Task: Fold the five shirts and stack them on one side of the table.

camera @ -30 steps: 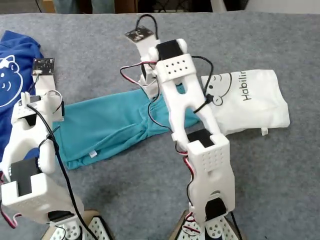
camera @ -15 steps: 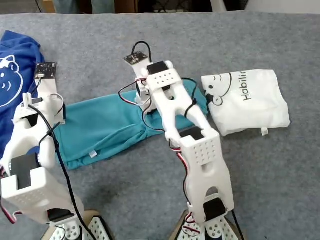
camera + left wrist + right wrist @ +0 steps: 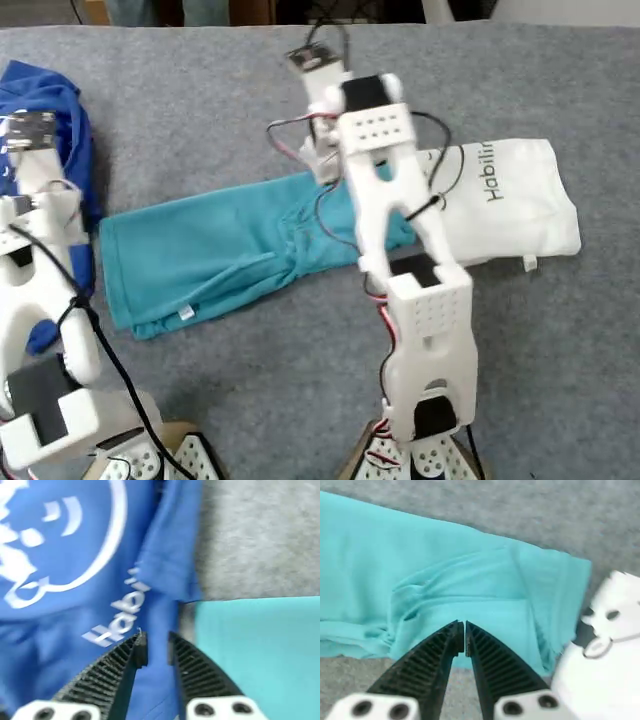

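Note:
A teal shirt [image 3: 220,250], folded into a long band, lies across the middle of the table. At its right end rests a folded white shirt [image 3: 520,210] with dark print. A blue shirt [image 3: 60,100] with a white print is spread at the far left. My left gripper [image 3: 40,170] hovers over the blue shirt [image 3: 75,580] beside the teal shirt's [image 3: 260,645] left edge; its jaws [image 3: 156,644] stand slightly open and hold nothing. My right gripper [image 3: 322,165] is shut [image 3: 464,627] above the teal shirt's [image 3: 470,590] right part, near the white shirt [image 3: 605,645].
Grey carpet-like cloth [image 3: 200,120] covers the table. Bare room lies behind the teal shirt and along the front between the two arm bases. The right arm's white links stretch over the teal shirt's right end.
My left gripper has swung left, off the teal shirt's edge and over the blue shirt. My right gripper has shifted right and toward the far side. The teal shirt's left end now shows.

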`<control>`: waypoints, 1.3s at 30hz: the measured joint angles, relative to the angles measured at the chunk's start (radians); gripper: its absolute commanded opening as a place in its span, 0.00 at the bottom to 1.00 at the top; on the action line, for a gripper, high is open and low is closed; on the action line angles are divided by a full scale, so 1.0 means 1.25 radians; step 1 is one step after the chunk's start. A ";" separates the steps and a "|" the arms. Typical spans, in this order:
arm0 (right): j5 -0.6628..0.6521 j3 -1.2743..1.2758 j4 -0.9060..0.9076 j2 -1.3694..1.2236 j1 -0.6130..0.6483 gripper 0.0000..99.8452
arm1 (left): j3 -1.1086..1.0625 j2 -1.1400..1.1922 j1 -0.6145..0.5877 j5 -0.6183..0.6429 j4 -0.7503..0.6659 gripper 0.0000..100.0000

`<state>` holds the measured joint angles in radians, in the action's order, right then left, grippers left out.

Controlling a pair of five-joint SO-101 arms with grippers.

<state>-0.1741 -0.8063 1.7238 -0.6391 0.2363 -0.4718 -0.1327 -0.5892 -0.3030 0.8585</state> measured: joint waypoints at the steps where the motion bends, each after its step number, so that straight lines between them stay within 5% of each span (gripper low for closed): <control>1: 0.000 -0.007 0.011 0.000 -0.011 0.02 | 0.016 0.000 -0.018 -0.004 0.029 0.12; 9: 0.000 -0.014 0.025 0.000 -0.021 0.02 | 0.147 0.020 0.011 -0.069 0.401 0.27; 12: 0.000 -0.014 0.025 0.000 -0.014 0.02 | 0.153 0.031 0.029 -0.032 0.460 0.27; 30: 0.000 -0.014 0.027 0.000 0.041 0.02 | 0.163 0.346 0.029 0.082 0.373 0.27; 39: 0.000 -0.014 0.027 0.000 0.059 0.02 | 0.174 0.362 0.037 0.086 0.362 0.10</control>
<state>-0.1741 -0.8232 1.7576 -0.6391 0.3099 -0.2539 0.3199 -0.5432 -0.1956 1.3111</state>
